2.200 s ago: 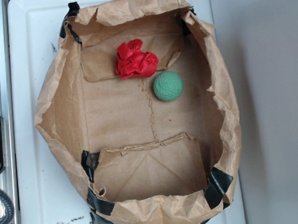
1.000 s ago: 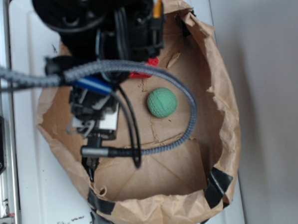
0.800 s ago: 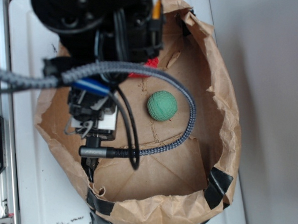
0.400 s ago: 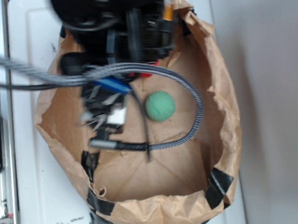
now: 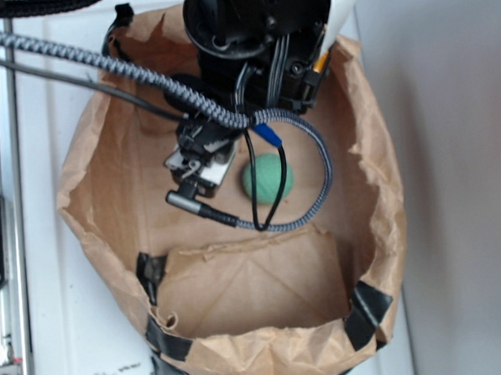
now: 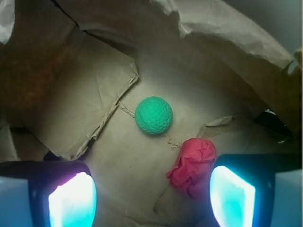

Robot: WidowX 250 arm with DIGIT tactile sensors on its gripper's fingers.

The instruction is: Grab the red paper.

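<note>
Hovering with gripper [image 6: 151, 196] spread, red paper [image 6: 191, 166] beside right pad; needs shifting right, then descending.

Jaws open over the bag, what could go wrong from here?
1. The crumpled red paper wad sits beside the right finger, not centred; closing now may pinch only an edge.
2. The round green textured ball lies close; a sideways correction could knock it.
3. The brown paper bag's wall could snag.

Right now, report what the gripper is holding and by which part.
Nothing. The gripper is open; the red paper lies on the bag floor beside one finger, not pinched. The green ball lies free.
</note>
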